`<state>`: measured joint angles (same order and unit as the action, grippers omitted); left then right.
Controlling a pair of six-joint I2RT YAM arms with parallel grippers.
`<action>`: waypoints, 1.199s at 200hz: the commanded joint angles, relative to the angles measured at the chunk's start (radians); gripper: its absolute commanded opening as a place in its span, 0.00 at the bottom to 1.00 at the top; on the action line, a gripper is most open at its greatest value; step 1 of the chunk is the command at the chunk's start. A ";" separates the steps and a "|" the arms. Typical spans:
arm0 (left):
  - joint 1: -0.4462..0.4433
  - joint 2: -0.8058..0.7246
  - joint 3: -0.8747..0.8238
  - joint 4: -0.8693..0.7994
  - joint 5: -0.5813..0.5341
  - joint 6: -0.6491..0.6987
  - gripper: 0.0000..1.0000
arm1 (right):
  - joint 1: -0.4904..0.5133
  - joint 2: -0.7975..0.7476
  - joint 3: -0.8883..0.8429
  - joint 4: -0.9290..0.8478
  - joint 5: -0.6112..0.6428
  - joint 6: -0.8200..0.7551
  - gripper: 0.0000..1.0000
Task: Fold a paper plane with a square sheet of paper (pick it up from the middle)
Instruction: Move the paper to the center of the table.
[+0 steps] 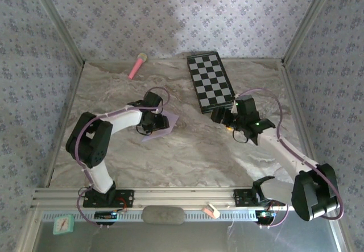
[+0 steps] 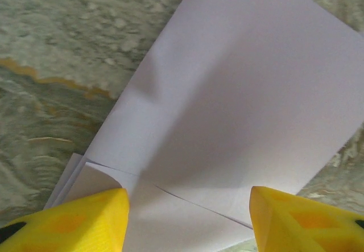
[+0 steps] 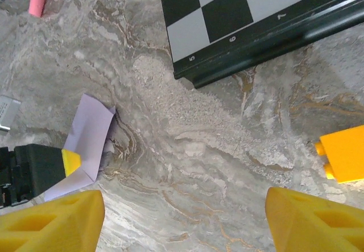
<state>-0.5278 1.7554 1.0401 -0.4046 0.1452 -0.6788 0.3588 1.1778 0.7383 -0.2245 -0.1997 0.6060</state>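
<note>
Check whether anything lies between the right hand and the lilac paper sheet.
Nothing visible does. Bare marble table separates the right hand from the paper sheet. The checkered board lies off to one side of that path, and the left hand is over the sheet itself.

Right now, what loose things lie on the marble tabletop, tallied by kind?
Lilac paper sheet: 1
Checkered board: 1
Pink stick: 1
Yellow block: 1
Total: 4
</note>
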 commanded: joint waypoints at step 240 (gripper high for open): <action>-0.128 -0.005 -0.211 0.332 0.222 -0.506 0.50 | 0.333 0.441 -0.048 0.398 -0.051 0.634 0.28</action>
<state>-0.6563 1.7428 0.8669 -0.0017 0.3779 -1.1728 0.6880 1.5940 0.6601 0.1379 -0.2302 1.2201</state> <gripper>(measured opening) 0.507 0.283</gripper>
